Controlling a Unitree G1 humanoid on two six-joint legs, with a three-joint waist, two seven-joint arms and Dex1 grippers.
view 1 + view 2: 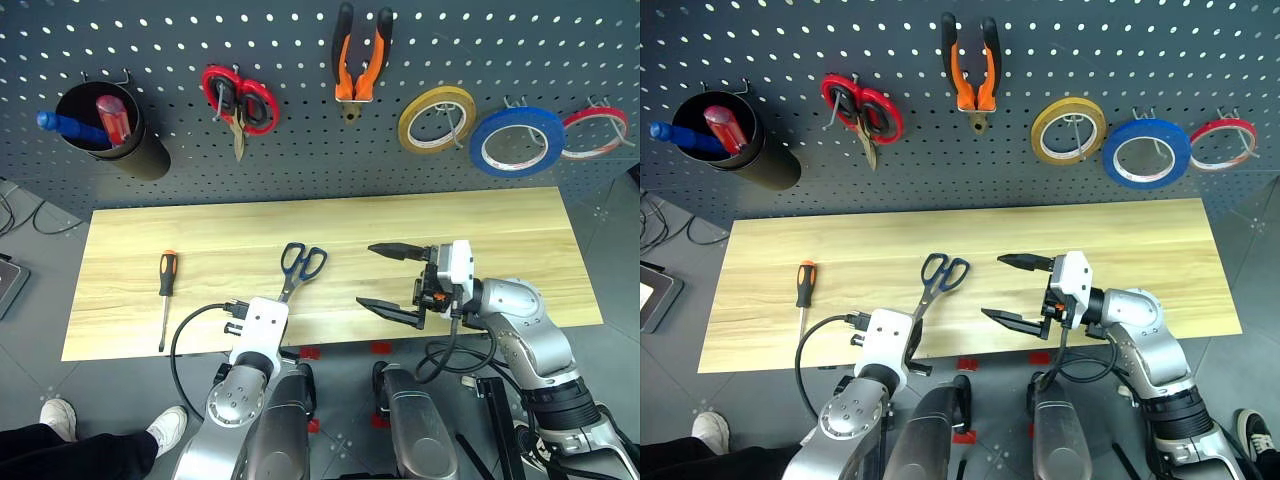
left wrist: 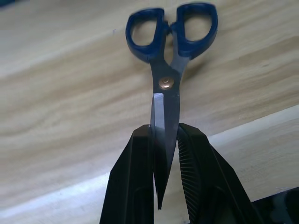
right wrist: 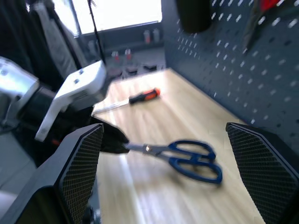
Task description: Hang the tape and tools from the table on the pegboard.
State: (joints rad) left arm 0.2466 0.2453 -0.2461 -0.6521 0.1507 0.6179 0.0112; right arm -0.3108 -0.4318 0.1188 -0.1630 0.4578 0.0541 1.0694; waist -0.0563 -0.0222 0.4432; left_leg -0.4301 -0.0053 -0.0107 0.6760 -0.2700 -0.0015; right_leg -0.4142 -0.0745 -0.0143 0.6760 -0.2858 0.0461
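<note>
Left wrist view: left gripper (image 2: 166, 154) clamped on scissors (image 2: 168, 70) blades; right gripper (image 1: 395, 280) spread wide, holding nothing.

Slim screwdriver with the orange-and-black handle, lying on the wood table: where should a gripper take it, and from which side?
Judging by its pose, grip the slim screwdriver at its orange-and-black handle, the thickest part, coming straight down from above. It lies flat on the light wood table, handle toward the pegboard, so fingers should close across the handle's sides.
</note>
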